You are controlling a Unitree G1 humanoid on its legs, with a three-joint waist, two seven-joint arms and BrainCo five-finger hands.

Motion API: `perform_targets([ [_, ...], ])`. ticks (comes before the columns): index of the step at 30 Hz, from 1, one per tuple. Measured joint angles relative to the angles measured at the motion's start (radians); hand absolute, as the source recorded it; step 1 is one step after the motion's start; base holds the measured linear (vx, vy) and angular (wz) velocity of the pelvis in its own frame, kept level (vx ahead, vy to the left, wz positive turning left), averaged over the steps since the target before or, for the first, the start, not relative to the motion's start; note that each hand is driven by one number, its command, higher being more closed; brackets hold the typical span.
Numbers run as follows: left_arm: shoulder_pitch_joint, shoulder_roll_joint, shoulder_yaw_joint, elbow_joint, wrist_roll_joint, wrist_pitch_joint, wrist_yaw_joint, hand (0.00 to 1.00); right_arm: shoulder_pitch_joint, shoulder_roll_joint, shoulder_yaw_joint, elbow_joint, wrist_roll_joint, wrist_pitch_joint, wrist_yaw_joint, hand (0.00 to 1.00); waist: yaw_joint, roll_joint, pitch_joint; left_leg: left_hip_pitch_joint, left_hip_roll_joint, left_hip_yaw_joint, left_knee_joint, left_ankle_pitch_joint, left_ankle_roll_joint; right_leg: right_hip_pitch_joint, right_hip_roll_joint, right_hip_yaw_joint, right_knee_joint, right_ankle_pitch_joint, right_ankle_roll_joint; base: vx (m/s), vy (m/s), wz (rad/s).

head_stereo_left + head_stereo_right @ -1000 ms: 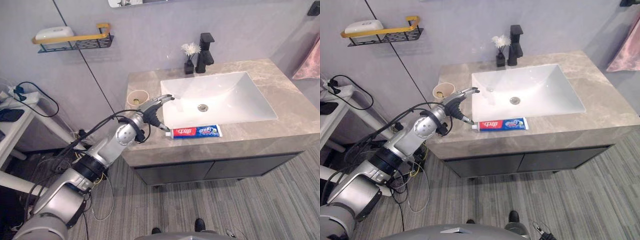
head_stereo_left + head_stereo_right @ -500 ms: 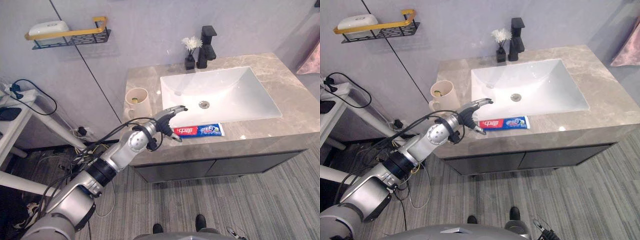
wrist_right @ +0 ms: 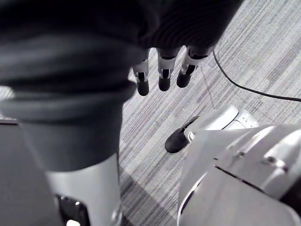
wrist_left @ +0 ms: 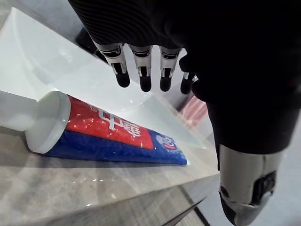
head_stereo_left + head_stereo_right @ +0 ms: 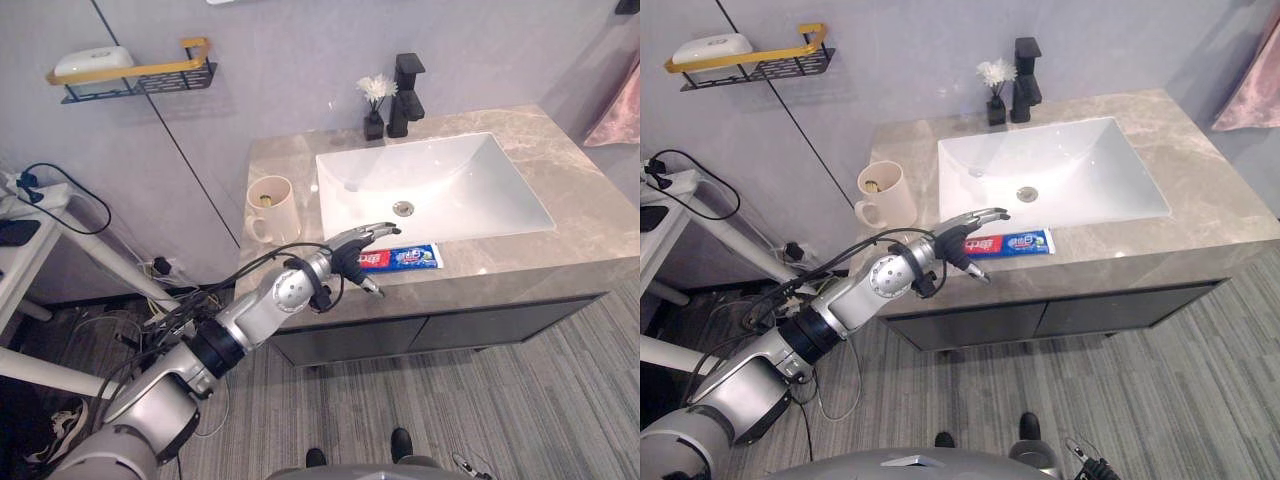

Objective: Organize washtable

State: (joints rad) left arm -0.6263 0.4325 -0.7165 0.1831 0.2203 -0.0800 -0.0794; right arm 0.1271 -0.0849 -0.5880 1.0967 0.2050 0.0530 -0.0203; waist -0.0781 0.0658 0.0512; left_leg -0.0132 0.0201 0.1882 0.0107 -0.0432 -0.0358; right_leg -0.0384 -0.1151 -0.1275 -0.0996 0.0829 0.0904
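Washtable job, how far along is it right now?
Nothing looks done yet: the toothpaste tube lies flat by the sink's front edge, the cup stands apart. The left hand hovers open over its cap end; grasping and putting it away remain. The right hand hangs idle.

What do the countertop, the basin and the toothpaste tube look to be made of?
The countertop: polished stone or stone-look slab, going by grey-brown veining and glints. The basin: glossy white ceramic, likely, from its smooth sheen. The toothpaste tube: soft printed plastic with a white plastic cap, seemingly.
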Motion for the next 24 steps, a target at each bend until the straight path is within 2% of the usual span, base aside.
perform_targets([
  [13, -0.009, -0.005, -0.031, 0.004, 0.000, 0.009, 0.001, 0.00, 0.000, 0.002, -0.004, 0.001, 0.001, 0.000, -0.001, 0.00, -0.002, -0.006, 0.004, 0.000, 0.000, 0.001, 0.001, 0.000, 0.000, -0.001, 0.000, 0.002, 0.000, 0.001, 0.001, 0.00, 0.000, 0.00],
  [17, -0.009, -0.005, -0.022, 0.071, 0.000, 0.017, 0.013, 0.00, -0.001, 0.005, -0.028, 0.000, 0.001, 0.000, -0.001, 0.00, 0.000, -0.006, 0.004, 0.001, 0.000, -0.001, -0.002, 0.000, 0.000, 0.000, 0.002, -0.001, 0.000, 0.001, 0.001, 0.00, 0.000, 0.00],
  [24, -0.006, 0.002, 0.058, 0.099, 0.001, 0.029, 0.025, 0.00, -0.001, 0.009, -0.043, 0.000, 0.001, 0.000, -0.001, 0.00, 0.001, -0.015, 0.012, 0.003, 0.000, -0.003, -0.008, 0.000, 0.000, 0.000, 0.002, -0.008, 0.000, 0.001, 0.002, 0.00, 0.000, 0.00],
])
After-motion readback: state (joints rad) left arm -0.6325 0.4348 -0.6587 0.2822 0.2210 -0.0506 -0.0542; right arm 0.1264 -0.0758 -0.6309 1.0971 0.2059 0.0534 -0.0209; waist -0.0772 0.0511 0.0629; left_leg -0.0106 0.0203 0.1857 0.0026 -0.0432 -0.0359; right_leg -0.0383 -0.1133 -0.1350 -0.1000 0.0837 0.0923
